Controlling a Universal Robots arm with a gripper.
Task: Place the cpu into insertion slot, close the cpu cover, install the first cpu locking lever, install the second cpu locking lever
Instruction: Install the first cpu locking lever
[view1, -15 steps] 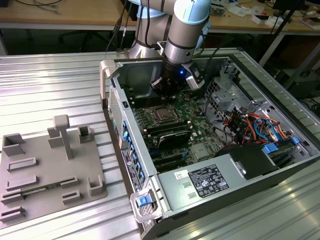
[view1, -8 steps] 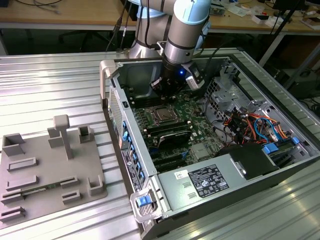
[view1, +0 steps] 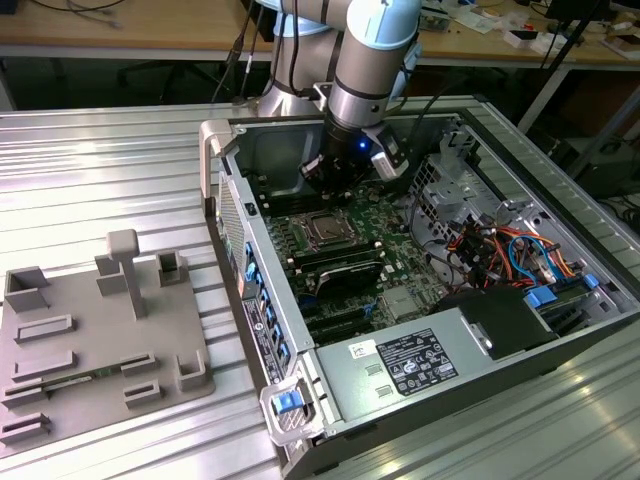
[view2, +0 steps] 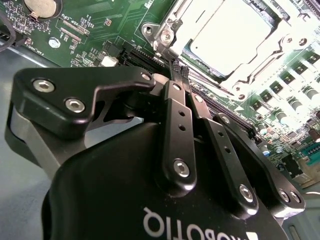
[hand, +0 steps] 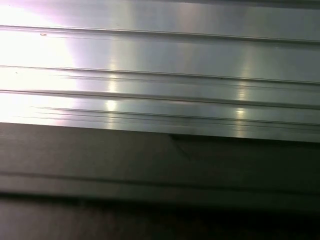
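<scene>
The cpu lies flat in its socket on the green motherboard, its silver-grey top showing; in the exterior view the cpu sits mid-board inside the open computer case. The cpu cover, a shiny metal frame, lies down around the chip. My gripper is shut, its two black fingers pressed together, with the tips at the socket's near edge beside the cover. I cannot tell whether they touch a locking lever. In the exterior view my gripper hangs just behind the socket.
The case wall stands at the exterior view's left of the board, the power supply in front, and a cable bundle at the right. A grey fixture plate lies on the ribbed aluminium table.
</scene>
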